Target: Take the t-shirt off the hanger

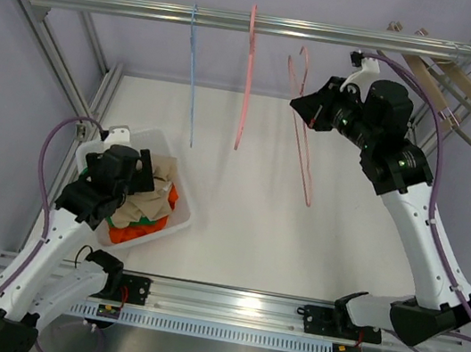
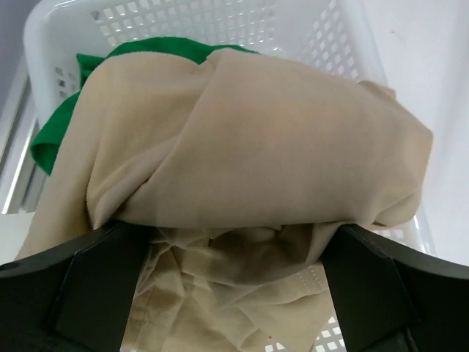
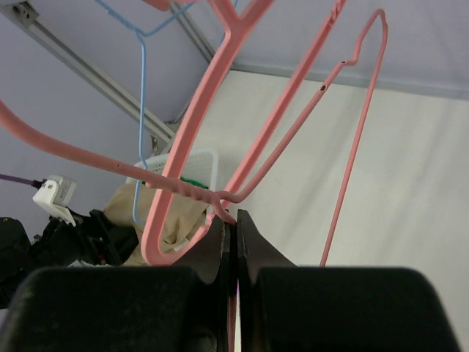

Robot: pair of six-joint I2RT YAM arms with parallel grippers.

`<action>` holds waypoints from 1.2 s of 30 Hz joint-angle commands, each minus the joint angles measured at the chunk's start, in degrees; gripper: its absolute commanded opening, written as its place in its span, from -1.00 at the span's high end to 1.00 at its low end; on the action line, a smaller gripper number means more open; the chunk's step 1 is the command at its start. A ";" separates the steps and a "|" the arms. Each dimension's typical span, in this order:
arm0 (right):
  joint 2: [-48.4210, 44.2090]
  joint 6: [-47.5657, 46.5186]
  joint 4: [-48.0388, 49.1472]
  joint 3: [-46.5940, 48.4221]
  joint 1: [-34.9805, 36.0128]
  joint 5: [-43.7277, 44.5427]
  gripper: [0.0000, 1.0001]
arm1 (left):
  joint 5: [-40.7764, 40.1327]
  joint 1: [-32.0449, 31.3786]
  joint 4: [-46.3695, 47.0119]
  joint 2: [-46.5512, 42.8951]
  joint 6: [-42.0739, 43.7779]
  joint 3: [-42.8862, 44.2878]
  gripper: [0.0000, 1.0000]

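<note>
Top view: t-shirt [image 1: 160, 183] is off the hanger [image 1: 305, 174] and lies bunched in the white basket [image 1: 184, 213] at the left of the desk [image 1: 244, 232], on top of green and orange clothes. Left tool [image 1: 143, 177] sits right over it; right tool [image 1: 299, 107] is up by the rail [image 1: 155, 11], at the bare pink hanger. Left wrist: left tool [image 2: 234, 293] is spread wide, fingers [image 2: 88, 293] on either side of the beige t-shirt [image 2: 264, 147] and not clamping it; green cloth [image 2: 51, 139] pokes out underneath, basket [image 2: 220, 18] wall behind. Looks like a drop just made, so the task reads as basically done. Right wrist: right tool [image 3: 233, 227] is pressed together, apparently pinching the thin bar of the hanger [image 3: 198, 191], which is empty. Handling: the shirt is light, soft and limp, so it will sag and fold and won't hold shape. If it needs a re-grab, pinch a raised fold near the top of the heap, not a flat patch, and mind snagging the green piece below. Hanger is stiff and thin, so it could swing when let go.
</note>
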 commanded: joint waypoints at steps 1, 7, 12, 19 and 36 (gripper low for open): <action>3.36 -1.46 4.94 6.65 -0.13 1.63 1.00 | 13.34 4.48 5.66 -0.48 0.61 0.43 -0.98; 13.11 -1.55 2.92 17.46 -1.98 2.24 1.00 | 19.69 5.63 5.84 -9.34 0.79 8.16 -0.98; 18.58 0.03 3.35 21.52 -3.65 1.37 1.00 | 22.59 5.63 2.59 -14.36 -1.05 12.82 -0.98; 21.57 1.79 6.17 18.80 -3.65 1.80 1.00 | 25.06 5.72 -1.10 -18.05 -0.89 16.95 -0.98; 15.60 1.70 9.60 6.84 -3.92 3.21 0.59 | 47.98 5.72 1.53 -24.21 4.57 18.02 -0.98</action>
